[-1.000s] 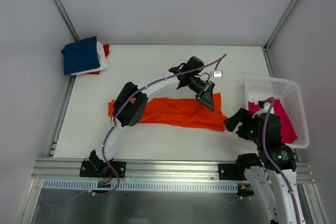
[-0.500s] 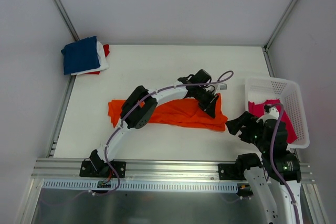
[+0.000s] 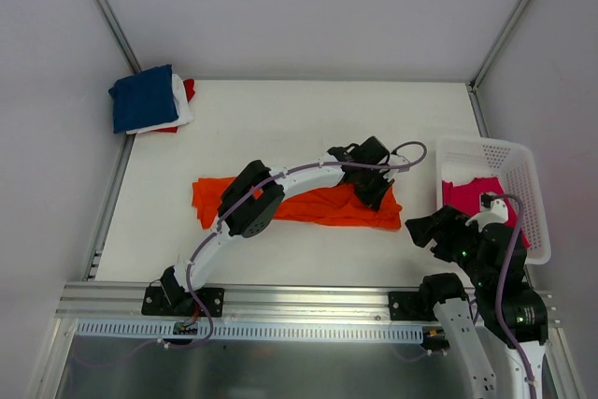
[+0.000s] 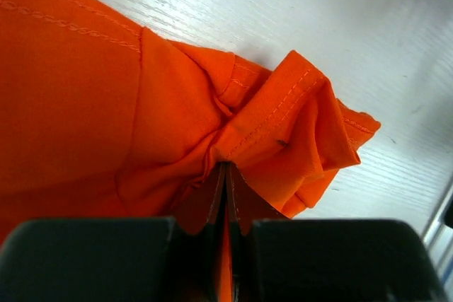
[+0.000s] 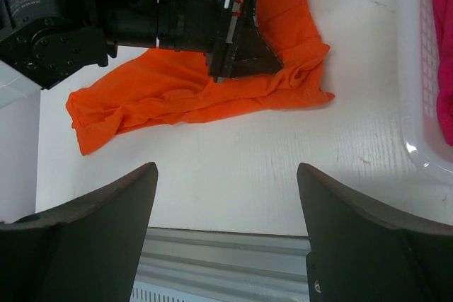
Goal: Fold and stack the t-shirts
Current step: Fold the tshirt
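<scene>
One orange t-shirt, crumpled mid-bench; left pincer clamped on its bunched edge, likely to draw it flat for folding. Right pincer wide, empty, poised near.

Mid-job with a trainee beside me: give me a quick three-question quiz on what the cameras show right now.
1. True or false: the left gripper is shut on the orange t-shirt.
2. Fill in: the right gripper is ____, holding nothing.
3. Where does the pink t-shirt lie? A) under the orange t-shirt B) in the white basket C) in the right gripper
Key: 1 true; 2 open; 3 B.
</scene>
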You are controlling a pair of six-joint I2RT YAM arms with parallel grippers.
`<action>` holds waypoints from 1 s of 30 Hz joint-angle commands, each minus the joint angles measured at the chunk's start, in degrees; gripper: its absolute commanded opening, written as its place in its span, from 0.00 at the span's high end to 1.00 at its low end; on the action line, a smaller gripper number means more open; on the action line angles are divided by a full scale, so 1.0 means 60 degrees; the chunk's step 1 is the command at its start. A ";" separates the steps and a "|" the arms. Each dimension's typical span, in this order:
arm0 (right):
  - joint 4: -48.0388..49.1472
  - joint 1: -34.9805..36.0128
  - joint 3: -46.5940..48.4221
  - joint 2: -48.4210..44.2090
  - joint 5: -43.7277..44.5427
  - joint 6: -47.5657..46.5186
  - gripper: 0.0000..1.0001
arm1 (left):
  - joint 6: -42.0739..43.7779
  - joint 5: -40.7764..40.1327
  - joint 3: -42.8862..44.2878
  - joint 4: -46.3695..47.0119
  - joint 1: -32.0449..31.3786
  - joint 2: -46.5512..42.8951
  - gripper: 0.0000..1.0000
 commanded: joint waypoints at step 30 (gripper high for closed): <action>-0.0725 0.0065 0.0837 -0.0032 -0.0088 -0.0007 0.14 | 0.2636 -0.5972 0.2298 -0.2633 0.2805 0.0973 1.00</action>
